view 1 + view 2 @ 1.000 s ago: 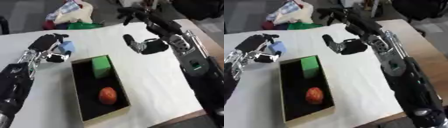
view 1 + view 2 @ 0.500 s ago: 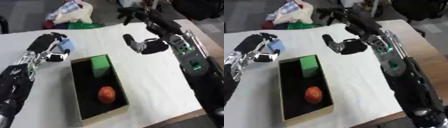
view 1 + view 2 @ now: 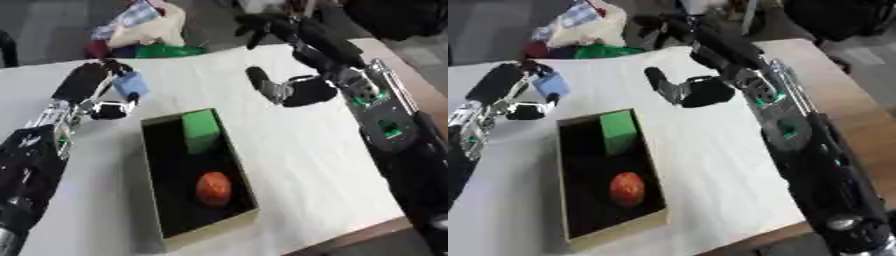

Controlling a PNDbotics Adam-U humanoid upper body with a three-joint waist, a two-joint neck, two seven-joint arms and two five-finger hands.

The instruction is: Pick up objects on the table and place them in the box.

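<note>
Small blue object (image 3: 131, 84) pinched in left hand (image 3: 98, 92), just beyond the box's (image 3: 157, 179) far-left corner.

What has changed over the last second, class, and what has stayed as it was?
Very little changed. The left hand still holds the small blue object beside the box, having shifted only slightly. The right hand stays raised over the table, holding nothing. The green block and red fruit remain in the box.
</note>
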